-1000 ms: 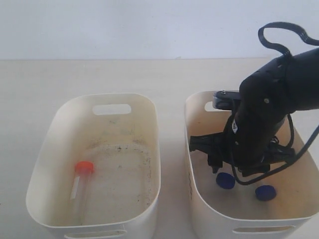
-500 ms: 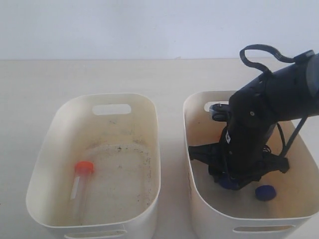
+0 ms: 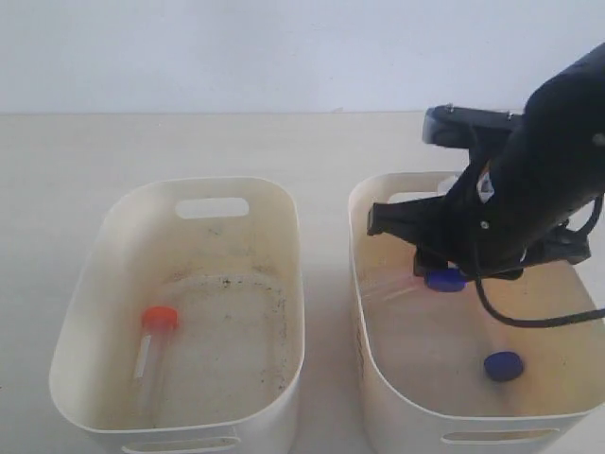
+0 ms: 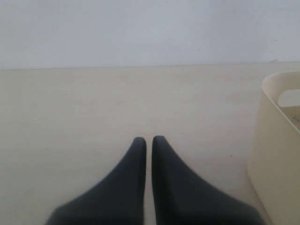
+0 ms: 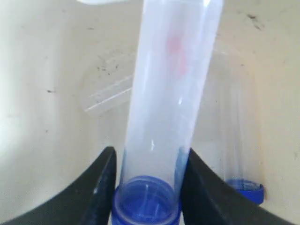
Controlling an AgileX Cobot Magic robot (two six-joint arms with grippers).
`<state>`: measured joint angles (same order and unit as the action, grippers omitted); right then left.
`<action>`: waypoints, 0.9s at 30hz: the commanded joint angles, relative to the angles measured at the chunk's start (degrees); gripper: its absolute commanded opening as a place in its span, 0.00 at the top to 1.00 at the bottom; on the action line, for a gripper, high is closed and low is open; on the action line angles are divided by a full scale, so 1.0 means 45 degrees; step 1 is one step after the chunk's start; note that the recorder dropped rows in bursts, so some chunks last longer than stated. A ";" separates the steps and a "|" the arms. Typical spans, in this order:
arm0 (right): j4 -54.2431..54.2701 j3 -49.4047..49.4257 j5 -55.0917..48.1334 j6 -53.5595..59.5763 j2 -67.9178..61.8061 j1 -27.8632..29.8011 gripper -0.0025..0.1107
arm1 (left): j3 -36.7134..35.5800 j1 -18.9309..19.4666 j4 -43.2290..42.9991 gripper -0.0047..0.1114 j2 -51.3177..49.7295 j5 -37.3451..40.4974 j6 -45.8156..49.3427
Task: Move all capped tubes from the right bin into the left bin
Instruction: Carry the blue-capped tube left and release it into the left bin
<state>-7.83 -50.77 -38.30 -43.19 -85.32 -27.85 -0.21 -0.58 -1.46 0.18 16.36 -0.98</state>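
My right gripper [image 3: 437, 268] hangs inside the right bin [image 3: 364, 340], shut on a clear capped tube with a blue cap [image 3: 444, 279]. In the right wrist view the fingers [image 5: 101, 176] clamp that tube [image 5: 168, 93] just above its cap. Another blue-capped tube [image 3: 503, 365] lies on the bin floor, also seen beside the held one [image 5: 239, 140]. An orange-capped tube [image 3: 156, 331] lies in the left bin [image 3: 284, 274]. My left gripper [image 4: 145, 140] is shut and empty over bare table, with a cream bin wall [image 4: 276, 150] beside it.
The two bins stand side by side on a pale tabletop [image 3: 142, 151] with a narrow gap between them. A white wall rises behind the table. The right arm's black body and cable loop over the right bin's far end.
The right gripper closed on the blue-capped tube and lifted it off the right bin's floor; the arm rose. The other tubes stayed put.
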 commanded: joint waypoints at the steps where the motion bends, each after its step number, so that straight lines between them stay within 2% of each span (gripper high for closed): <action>1: -0.0083 0.0030 -0.0225 0.0636 0.1517 0.0071 0.98 | 0.0046 0.0003 0.0081 0.92 -0.0040 -0.0112 -0.0111; 7: 0.0076 0.0030 0.0233 0.1114 0.3000 -0.0717 0.98 | 0.0046 0.0003 0.0081 0.92 -0.0040 -0.0112 -0.0111; 12: 0.1035 0.0030 0.2210 0.1114 0.3268 -0.2272 0.98 | 0.0046 0.0003 0.0081 0.92 -0.0040 -0.0112 -0.0111; 19: 0.1304 0.0030 0.5532 0.1228 0.2010 -0.4664 0.98 | 0.0046 0.0003 0.0081 0.92 -0.0040 -0.0112 -0.0111; 23: 0.1304 0.0004 0.5887 0.1516 0.0883 -0.5115 0.98 | 0.0046 0.0003 0.0081 0.92 -0.0040 -0.0112 -0.0111; 25: 0.1304 0.0004 0.5862 0.1824 0.0326 -0.5136 0.95 | 0.0046 0.0003 0.0081 0.92 -0.0040 -0.0112 -0.0111; 27: 0.1304 0.0004 0.5862 0.2076 -0.0123 -0.5121 0.84 | 0.0046 0.0003 0.0081 0.92 -0.0040 -0.0112 -0.0111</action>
<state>-1.87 -50.77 -12.65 -35.91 -83.75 -50.72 -0.21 -0.58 -1.46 0.18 16.36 -0.98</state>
